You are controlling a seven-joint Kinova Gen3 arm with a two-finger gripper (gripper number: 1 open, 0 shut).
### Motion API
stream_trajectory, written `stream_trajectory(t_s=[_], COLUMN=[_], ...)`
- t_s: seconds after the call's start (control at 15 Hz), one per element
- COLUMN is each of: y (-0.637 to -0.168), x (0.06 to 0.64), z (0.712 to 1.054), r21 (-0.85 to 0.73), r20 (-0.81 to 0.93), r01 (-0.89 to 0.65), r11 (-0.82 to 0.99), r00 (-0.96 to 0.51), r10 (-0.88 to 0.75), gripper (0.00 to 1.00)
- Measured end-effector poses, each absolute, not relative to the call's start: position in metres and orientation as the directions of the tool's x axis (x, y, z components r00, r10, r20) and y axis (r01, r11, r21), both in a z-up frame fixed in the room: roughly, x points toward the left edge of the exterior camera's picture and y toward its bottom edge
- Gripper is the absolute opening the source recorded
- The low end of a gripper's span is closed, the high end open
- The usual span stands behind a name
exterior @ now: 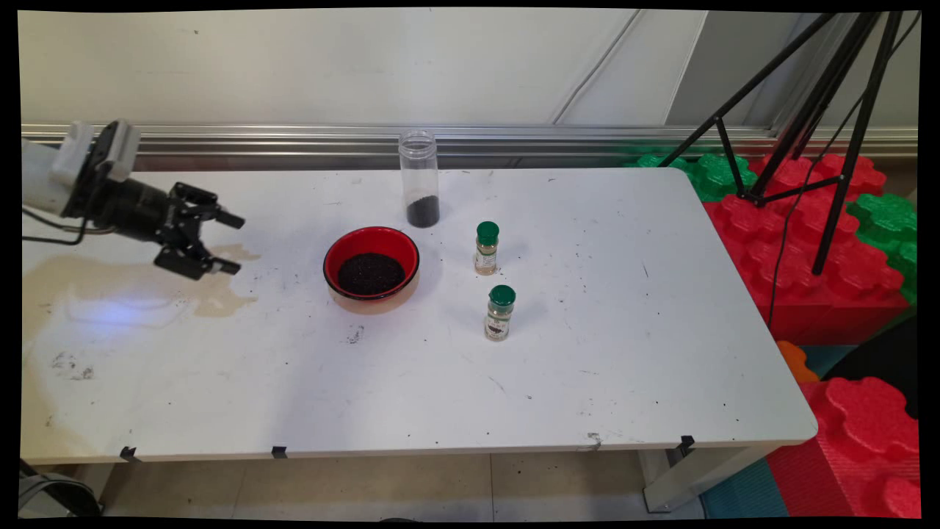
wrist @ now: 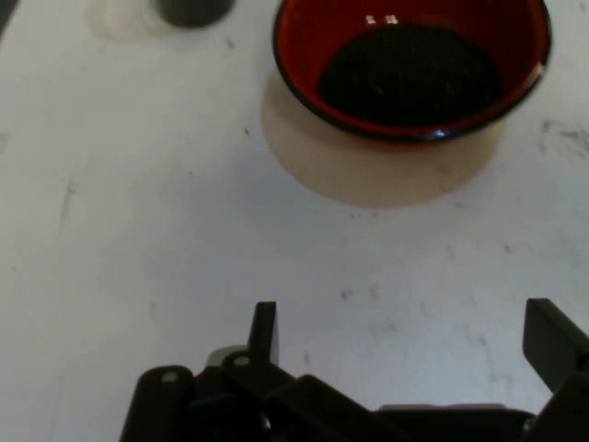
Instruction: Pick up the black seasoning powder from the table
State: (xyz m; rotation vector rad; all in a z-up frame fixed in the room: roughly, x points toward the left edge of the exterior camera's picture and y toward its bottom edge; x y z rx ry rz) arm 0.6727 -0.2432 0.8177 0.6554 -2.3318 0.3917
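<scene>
My black gripper (exterior: 229, 244) hangs open over the table's left part, pointing right, with nothing between its fingers; in the hand view the gripper (wrist: 405, 336) shows the same wide gap. The nearest thing is a red bowl (exterior: 371, 266) holding dark grains, a short way to the gripper's right; the hand view has the bowl (wrist: 414, 64) at the top. Behind the bowl stands a tall clear jar (exterior: 419, 178) without a lid, with dark grains at its bottom. Its base (wrist: 191, 11) shows at the hand view's top edge.
Two small spice bottles with green caps stand right of the bowl, one (exterior: 486, 248) farther back and one (exterior: 499, 313) nearer. A brownish stain (exterior: 213, 297) marks the white table (exterior: 624, 353) below the gripper. A black tripod (exterior: 815, 132) and red and green foam blocks (exterior: 808, 242) stand at the right.
</scene>
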Motion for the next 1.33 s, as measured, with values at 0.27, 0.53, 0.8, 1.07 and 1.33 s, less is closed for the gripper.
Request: stream_trajectory(t_s=[0.27,0.53,0.8,1.07,1.33], y=[-0.266,-0.285,-0.304,-0.321,-0.337], x=[0.662,0.654,0.646,0.639,0.63], z=[0.813,0.807,0.8,0.789,0.774], r21=[-0.113,-0.122,-0.131,-0.137,-0.14], r20=[0.711,0.736,0.76,0.782,0.803], r01=[-0.566,-0.574,-0.578,-0.576,-0.574], r11=[0.817,0.81,0.806,0.806,0.807], r00=[-0.62,-0.6,-0.58,-0.562,-0.543], r10=[-0.331,-0.314,-0.292,-0.268,-0.247], gripper=[1.0,1.0,1.0,1.0,1.0])
